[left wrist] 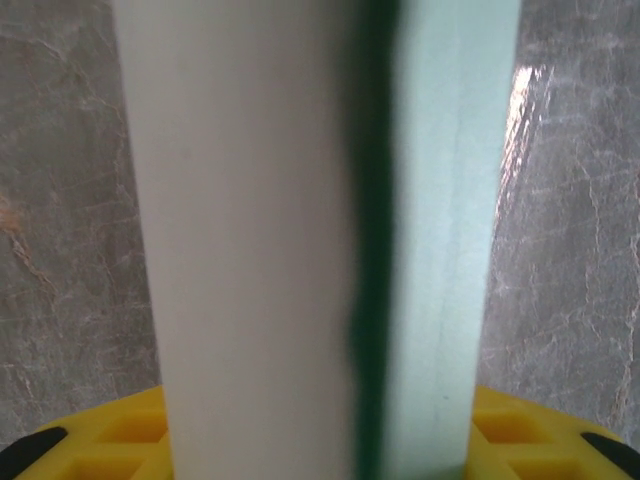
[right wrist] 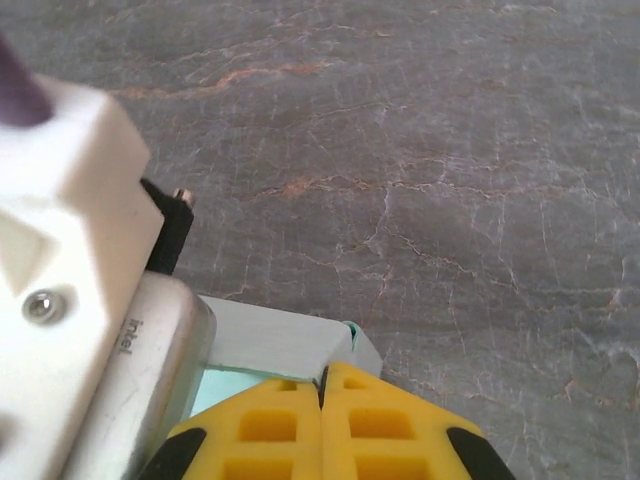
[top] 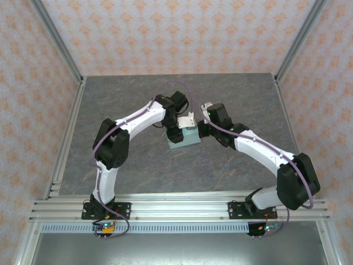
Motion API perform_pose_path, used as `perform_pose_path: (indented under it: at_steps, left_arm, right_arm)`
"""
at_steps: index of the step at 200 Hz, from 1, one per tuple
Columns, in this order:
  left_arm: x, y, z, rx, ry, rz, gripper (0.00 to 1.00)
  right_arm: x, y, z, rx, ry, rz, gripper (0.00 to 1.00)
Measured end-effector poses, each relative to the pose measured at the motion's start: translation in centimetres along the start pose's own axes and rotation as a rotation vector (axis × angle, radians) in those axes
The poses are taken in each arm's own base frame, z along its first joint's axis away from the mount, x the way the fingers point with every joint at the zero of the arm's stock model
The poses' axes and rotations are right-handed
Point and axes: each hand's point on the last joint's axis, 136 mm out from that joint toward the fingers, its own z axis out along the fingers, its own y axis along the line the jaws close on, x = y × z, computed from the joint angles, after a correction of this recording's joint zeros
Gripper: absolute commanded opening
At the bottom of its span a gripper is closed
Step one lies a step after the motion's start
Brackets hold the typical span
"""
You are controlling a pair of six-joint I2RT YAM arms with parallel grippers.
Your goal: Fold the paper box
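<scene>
- The paper box (top: 186, 139) sits in the middle of the table (top: 127, 165), right between your two arms and a bit skewed in the top view.
- Your left gripper (left wrist: 320, 455) has it. The yellow fingers (left wrist: 90, 445) stand apart and the box fills the whole gap between them, so I read that as a clamp across its width.
- In the left wrist view a pale panel and a mint panel run straight out from those fingers with a dark slit between them. So the box's walls line up with the way that gripper points.
- Your right gripper (right wrist: 322, 400) has its fingers pressed together with nothing in them. The tips sit right at the box's near corner. Touching or just shy of it, I can't tell.
- The bit that matters: from the right tips the box lies ahead and off to the left, tucked beside the left wrist's Intel camera housing (right wrist: 150, 360). The mint inside shows just left of the tips.
- My guess is the right arm does the pushing, leftward into that opening, while the left one holds. Watch that housing, there's little room.
</scene>
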Motion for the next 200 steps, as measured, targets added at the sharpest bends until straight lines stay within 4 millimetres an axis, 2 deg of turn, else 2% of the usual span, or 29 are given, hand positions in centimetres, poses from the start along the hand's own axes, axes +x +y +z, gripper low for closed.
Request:
perform_pose_path:
  at_steps: [48,69,104,141,184,200]
  left_arm:
    - [-0.5,0.2,0.1,-0.012,-0.013,-0.023,0.51]
    - [-0.3,0.4,0.2,-0.018,-0.005,-0.027,0.51]
    - [-0.5,0.5,0.1,-0.022,-0.013,-0.023,0.51]
    - [-0.5,0.5,0.1,-0.021,-0.017,-0.021,0.50]
    - [-0.6,0.5,0.2,-0.022,-0.019,-0.020,0.50]
    - [-0.6,0.6,0.2,-0.023,-0.021,-0.020,0.50]
  right_arm:
    - [0.1,-0.1,-0.1,0.057,0.056,0.112,0.04]
    - [0.3,-0.1,0.2,0.083,0.077,0.119,0.13]
    - [1.0,-0.7,0.6,0.121,0.099,0.112,0.20]
    - [1.6,-1.0,1.4,0.137,0.119,0.100,0.15]
    - [2.0,-1.1,1.9,0.149,0.130,0.103,0.15]
    - [2.0,-1.1,1.9,0.150,0.130,0.111,0.10]
